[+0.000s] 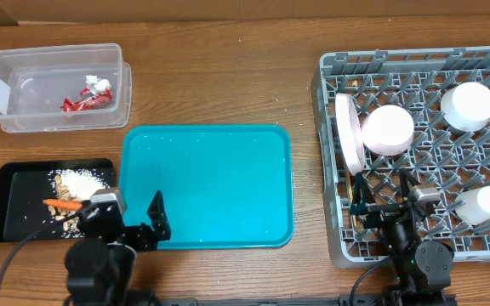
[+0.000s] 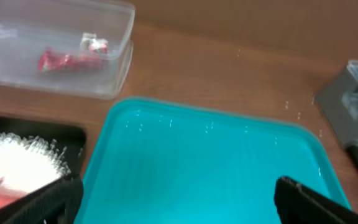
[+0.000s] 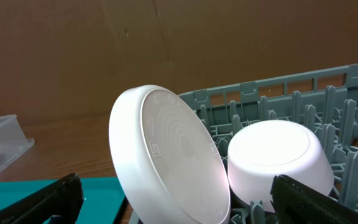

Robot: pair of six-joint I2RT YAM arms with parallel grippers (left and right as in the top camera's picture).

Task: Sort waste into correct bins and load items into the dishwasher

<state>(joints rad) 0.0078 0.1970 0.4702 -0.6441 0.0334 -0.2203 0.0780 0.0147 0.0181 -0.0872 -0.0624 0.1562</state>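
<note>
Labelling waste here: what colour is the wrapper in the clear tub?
Red wrapper, clearest in the overhead view.

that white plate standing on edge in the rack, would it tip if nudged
Probably: the plate stands tilted on its rim, so a sideways push may topple it toward the upturned bowl. It looks rigid and smooth, likely slippery to pinch. The rack pegs probably stop it rolling.

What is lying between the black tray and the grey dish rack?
The teal serving tray lies there, flat on the wooden table; the overhead view shows it.
</note>
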